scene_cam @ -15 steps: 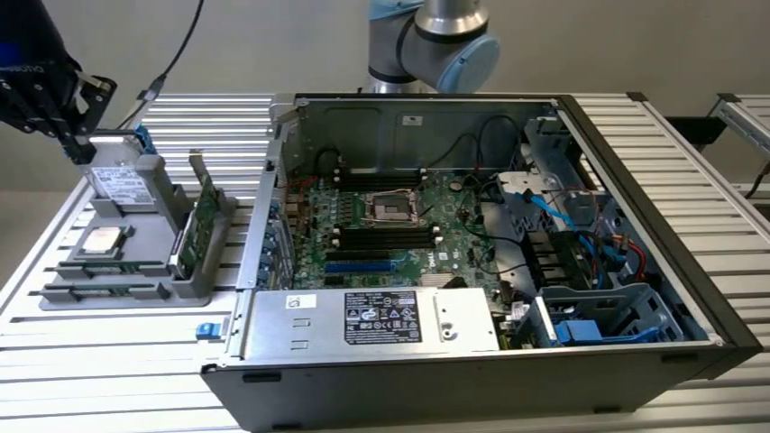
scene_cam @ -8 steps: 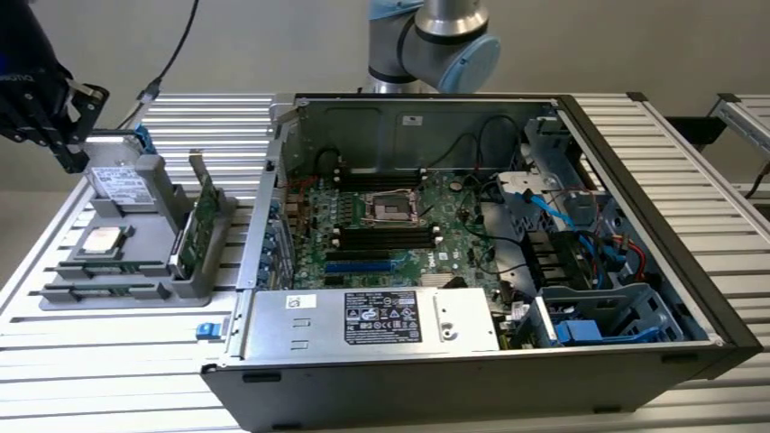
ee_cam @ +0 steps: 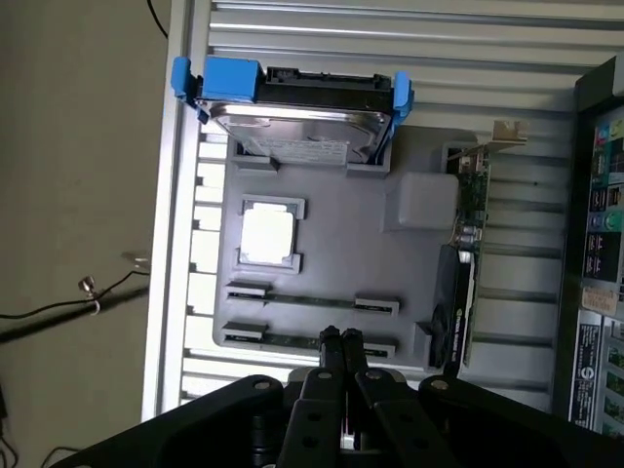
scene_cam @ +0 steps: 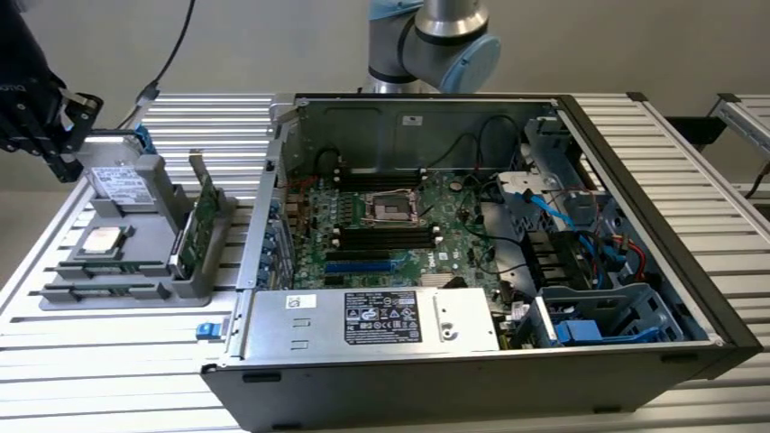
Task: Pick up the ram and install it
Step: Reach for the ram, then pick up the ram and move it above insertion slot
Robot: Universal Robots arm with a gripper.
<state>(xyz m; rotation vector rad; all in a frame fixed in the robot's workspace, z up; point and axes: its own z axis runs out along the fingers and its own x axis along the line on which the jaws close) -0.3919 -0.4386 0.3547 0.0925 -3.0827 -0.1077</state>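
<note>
**Gripper shut and empty, ram standing in the tray**

At the exterior view's left the gripper [scene_cam: 67, 167] hangs above the grey tray [scene_cam: 180, 290], its fingers [ee_cam: 330, 353] pressed together with nothing between them. In the tray are a hard drive [scene_cam: 121, 180], a silver processor [scene_cam: 100, 241] and two thin green sticks of ram [scene_cam: 111, 268], all but the processor upright in their slots. A green expansion card [scene_cam: 198, 225] stands on edge at the tray's right side. Further right sits the open computer case [scene_cam: 673, 271], its motherboard [scene_cam: 385, 225] exposed
</note>
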